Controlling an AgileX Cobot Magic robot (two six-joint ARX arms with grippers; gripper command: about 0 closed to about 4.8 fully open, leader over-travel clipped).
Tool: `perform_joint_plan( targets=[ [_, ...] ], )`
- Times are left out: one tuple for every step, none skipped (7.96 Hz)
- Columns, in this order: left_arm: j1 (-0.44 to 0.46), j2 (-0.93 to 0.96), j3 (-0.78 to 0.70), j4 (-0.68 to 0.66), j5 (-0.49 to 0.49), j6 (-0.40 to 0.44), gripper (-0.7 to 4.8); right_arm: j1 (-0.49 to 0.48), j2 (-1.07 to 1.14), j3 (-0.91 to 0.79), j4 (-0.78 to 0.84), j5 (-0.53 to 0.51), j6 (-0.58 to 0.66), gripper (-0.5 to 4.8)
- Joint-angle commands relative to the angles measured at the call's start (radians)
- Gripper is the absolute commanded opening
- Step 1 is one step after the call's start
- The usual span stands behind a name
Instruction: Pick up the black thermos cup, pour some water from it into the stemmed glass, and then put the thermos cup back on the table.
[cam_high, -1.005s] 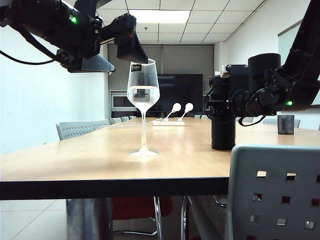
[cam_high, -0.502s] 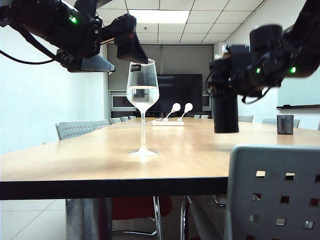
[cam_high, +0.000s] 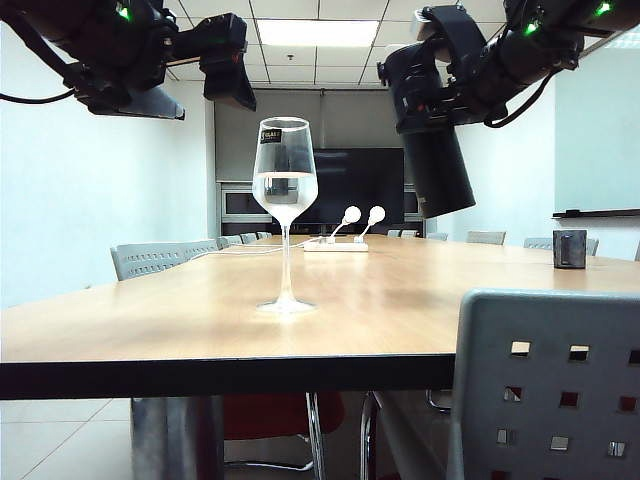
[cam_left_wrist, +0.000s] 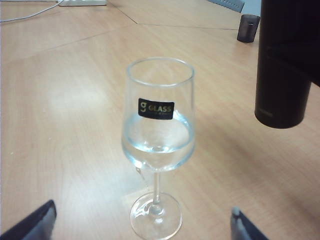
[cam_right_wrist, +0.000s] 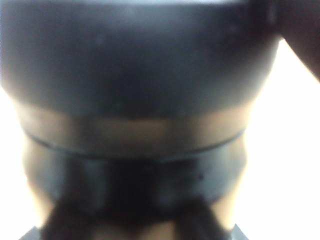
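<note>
We see the right tool (cam_high: 425, 100) clamped around the black thermos cup (cam_high: 440, 170), which hangs tilted high above the table (cam_high: 200, 310), right of the stemmed glass (cam_high: 286, 200). The left tool (cam_left_wrist: 142, 225) hovers wide open and empty, beside the glass.

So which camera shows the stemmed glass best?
The left wrist view: the stemmed glass fills it from rim to foot, label readable. The exterior view shows it whole but smaller. The right wrist view shows only the black thermos cup.

Both arms: matte black housings, rounded joints, small green indicator lights. Left gripper (cam_high: 228, 70): blocky black body, grey plate beneath, black cable trailing. Right gripper (cam_high: 420, 95): looped black cabling.
</note>
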Motion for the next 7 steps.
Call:
perform_joint_plan(
  targets=[
    [0.000,-0.020,0.005,-0.028,-0.050,0.006,4.79,0.053,-0.032,0.015,0.005,-0.011,-0.119,1.84],
    [0.001,-0.027,0.005,-0.045,-0.080,0.011,4.79,0.069,-0.035,0.015,-0.018,0.012,-0.143,1.84],
    [0.001,-0.045,0.005,-0.081,-0.095,0.031,4.79,0.099,-0.037,0.020,-0.036,0.084,-0.260,1.84],
    [0.001,-0.045,0.005,-0.087,-0.097,0.031,4.79,0.106,-0.037,0.063,-0.085,0.106,-0.283,1.84],
    [0.001,-0.045,0.005,-0.085,-0.105,0.030,4.79,0.110,-0.038,0.087,-0.111,0.114,-0.362,1.84],
    [0.001,-0.045,0.005,-0.085,-0.103,0.030,4.79,0.112,-0.038,0.089,-0.119,0.114,-0.377,1.84],
    [0.001,-0.045,0.008,-0.078,-0.098,0.031,4.79,0.126,-0.038,0.089,-0.122,0.118,-0.429,1.84]
  ],
)
